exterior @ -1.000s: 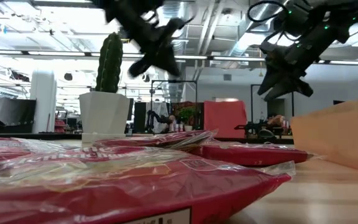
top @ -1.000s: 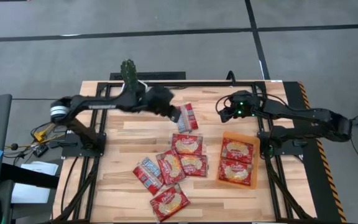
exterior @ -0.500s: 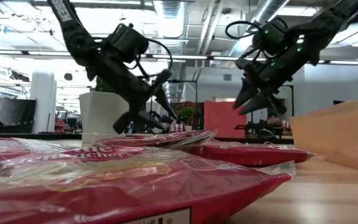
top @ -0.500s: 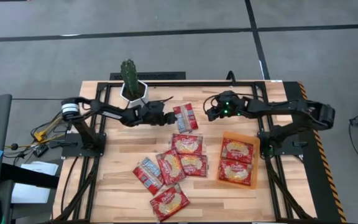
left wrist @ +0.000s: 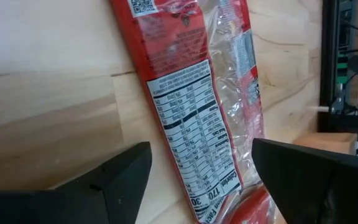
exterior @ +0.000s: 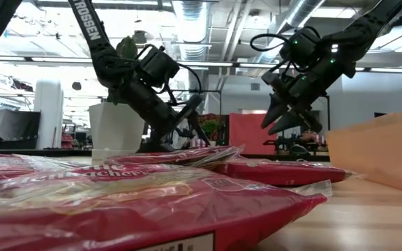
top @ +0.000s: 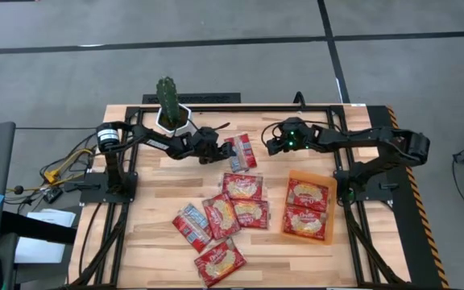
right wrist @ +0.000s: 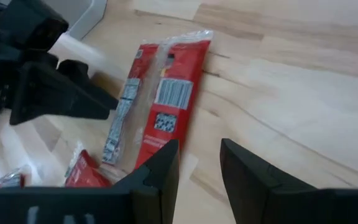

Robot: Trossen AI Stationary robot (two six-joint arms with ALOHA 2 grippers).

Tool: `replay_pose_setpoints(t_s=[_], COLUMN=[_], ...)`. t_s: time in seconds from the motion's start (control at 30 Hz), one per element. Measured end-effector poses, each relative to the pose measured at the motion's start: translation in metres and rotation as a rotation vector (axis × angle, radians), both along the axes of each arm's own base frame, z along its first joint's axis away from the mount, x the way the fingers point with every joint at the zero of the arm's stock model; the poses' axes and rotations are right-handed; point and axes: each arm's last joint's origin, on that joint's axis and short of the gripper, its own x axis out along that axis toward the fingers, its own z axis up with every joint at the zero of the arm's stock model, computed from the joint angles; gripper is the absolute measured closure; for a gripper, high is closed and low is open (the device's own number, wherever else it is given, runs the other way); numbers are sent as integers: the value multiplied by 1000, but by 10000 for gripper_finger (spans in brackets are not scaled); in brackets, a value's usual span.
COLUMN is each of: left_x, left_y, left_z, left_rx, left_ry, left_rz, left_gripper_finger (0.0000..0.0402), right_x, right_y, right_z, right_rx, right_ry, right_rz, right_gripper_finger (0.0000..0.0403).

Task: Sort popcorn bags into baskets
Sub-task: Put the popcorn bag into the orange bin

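— Left gripper (top: pixel 218 151)?
— Down low over the table (top: pixel 151 201), just past the pot (top: pixel 172 118). Spread wide, with fingers (left wrist: pixel 118 179) on either side of the far bag (top: pixel 242 151). Holding nothing as yet. Cannot tell whether touching the bag or just above it.

— And that far bag (left wrist: pixel 194 118)?
— Flat on the wood, back side up: nutrition panel and barcode showing, clear strip down the middle. Alone at the far middle of the table, apart from the other packets and well apart from the tray (top: pixel 329 211).

— Right gripper (top: pixel 271 146)?
— Raised off the table, just beside the same bag (right wrist: pixel 165 93) on the side opposite the left one. Pointed down at it. Narrow gap only between the fingers (right wrist: pixel 156 180), nothing in them. Clearly above the surface in the low view (exterior: pixel 283 123), while the left gripper (exterior: pixel 189 111) reaches down close to the packets.

— Tray contents?
— Two tray bags (top: pixel 309 193), face up, one behind the other, filling most of it. Set near the right arm's base.

— Elsewhere?
— Five loose bags (top: pixel 250 213) clustered at the table's middle and near edge, some overlapping, one with blue-grey markings (top: pixel 192 226).
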Motion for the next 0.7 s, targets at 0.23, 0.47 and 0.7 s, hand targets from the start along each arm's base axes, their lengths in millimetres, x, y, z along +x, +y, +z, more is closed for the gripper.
replay_pose_setpoints(t_s=[0.23,0.47,0.7], left_x=[2,3,4], left_y=[1,-1,0], left_z=[0,0,2], left_rx=[36,60,70], left_ry=[53,64,33], left_rz=[10,41,44], left_gripper_finger=[148,196,185], right_x=[0,3,15], right_y=[-5,-7,-9], right_z=[2,-3,-23], right_rx=[-25,-34,0], right_ry=[-18,-19,-15], right_rz=[-13,-19,-13], right_gripper_finger=[264,257,265])
